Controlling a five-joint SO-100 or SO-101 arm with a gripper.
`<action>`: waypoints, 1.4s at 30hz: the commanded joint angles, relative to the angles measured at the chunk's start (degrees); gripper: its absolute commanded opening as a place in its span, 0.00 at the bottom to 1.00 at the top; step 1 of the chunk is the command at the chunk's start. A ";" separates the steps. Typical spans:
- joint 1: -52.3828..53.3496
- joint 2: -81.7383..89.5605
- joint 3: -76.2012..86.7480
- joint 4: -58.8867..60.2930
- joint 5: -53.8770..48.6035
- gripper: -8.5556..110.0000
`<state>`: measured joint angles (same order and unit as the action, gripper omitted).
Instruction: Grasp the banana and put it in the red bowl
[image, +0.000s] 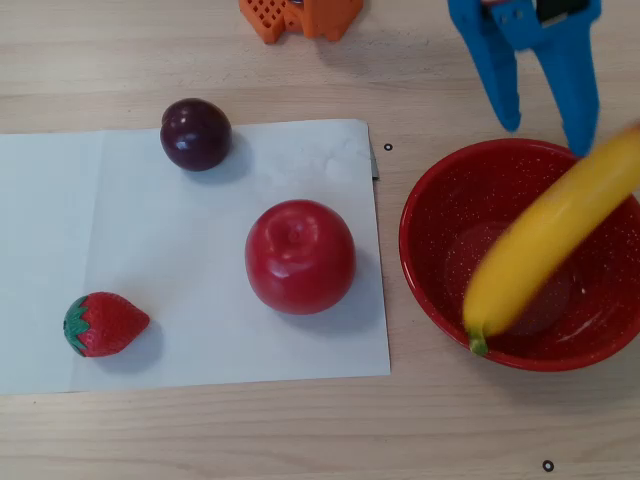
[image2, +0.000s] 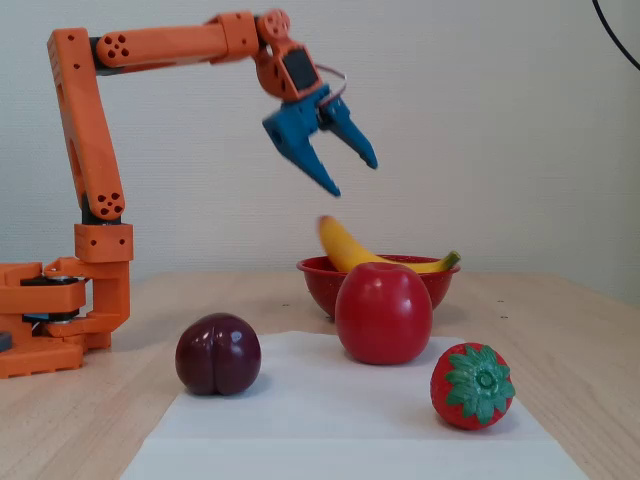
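Bright, even light, soft shadows; the banana (image: 550, 240) is motion-blurred in the overhead view, the fixed view sharp

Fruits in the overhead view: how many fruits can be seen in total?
4. The plum, the apple and the strawberry lie on the white paper. The banana is in the red bowl. None seems hidden.

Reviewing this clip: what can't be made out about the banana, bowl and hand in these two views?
- Banana: motion-blurred in the overhead view, upper end cut off by the right edge.
- Red bowl: interior and base hidden by the apple in the fixed view, so the banana's contact with it is unclear.
- Hand: upper part cropped by the overhead view's top edge.
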<state>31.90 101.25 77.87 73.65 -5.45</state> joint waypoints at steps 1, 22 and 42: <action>-3.96 2.37 -9.23 5.71 -1.05 0.23; -22.24 27.16 7.82 11.51 0.44 0.08; -28.83 63.81 70.93 -32.17 -0.53 0.08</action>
<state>3.69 161.37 148.97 45.79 -7.21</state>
